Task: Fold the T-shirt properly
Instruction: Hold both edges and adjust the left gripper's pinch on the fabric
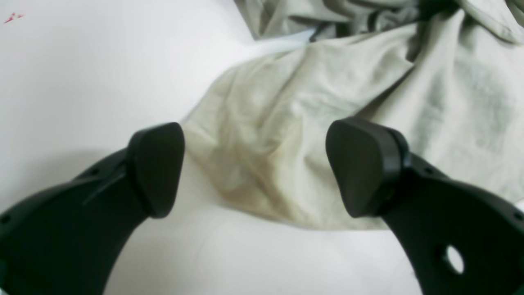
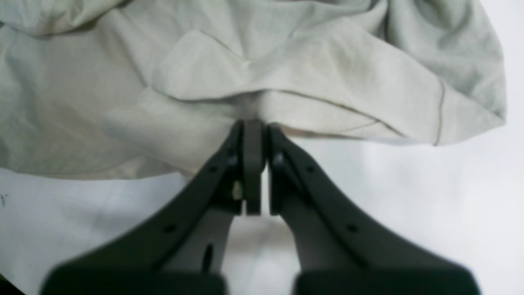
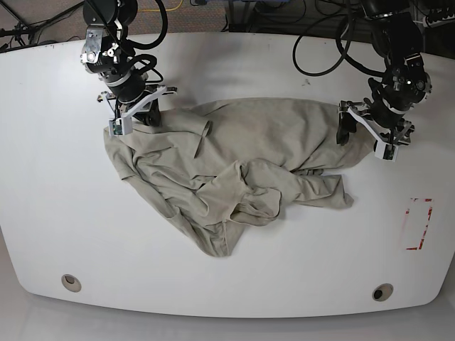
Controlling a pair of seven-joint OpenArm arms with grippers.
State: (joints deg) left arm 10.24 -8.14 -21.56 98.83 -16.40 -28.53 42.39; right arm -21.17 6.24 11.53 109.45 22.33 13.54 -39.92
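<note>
One T-shirt (image 3: 234, 167), khaki-beige, plain, lying crumpled across the middle of the white worktop (image 3: 64, 213). The cloth is bunched into ridges and folds at its centre, with a rounded lobe trailing toward the near edge and a flap spread toward the base view's right. No second garment.

Two arms, one at each far corner of the cloth, both with black cabling.

Right gripper (image 2: 254, 127), on the base view's left: one. Arm reaches down from the far left corner, wrist angled toward the shirt's upper left edge. Jaws pressed together on a pinch of fabric at a fold of the hem; in the right wrist view the cloth rises into a small peak just where the tips meet, and a stitched seam runs off to the side.

Left gripper (image 1: 256, 164), on the base view's right: one. Arm bends down from the far right corner, wrist tilted toward the shirt's right edge. Jaws spread wide, nothing between them; the two black pads (image 1: 157, 168) stand well apart above a rounded, slightly yellowed fold of the shirt, with bare worktop visible under the left pad.

Other items on the worktop: one red-outlined rectangle mark (image 3: 417, 224) near the right side, well apart from the shirt; two round holes near the front edge, one left (image 3: 70, 283), one right (image 3: 382, 292).
</note>
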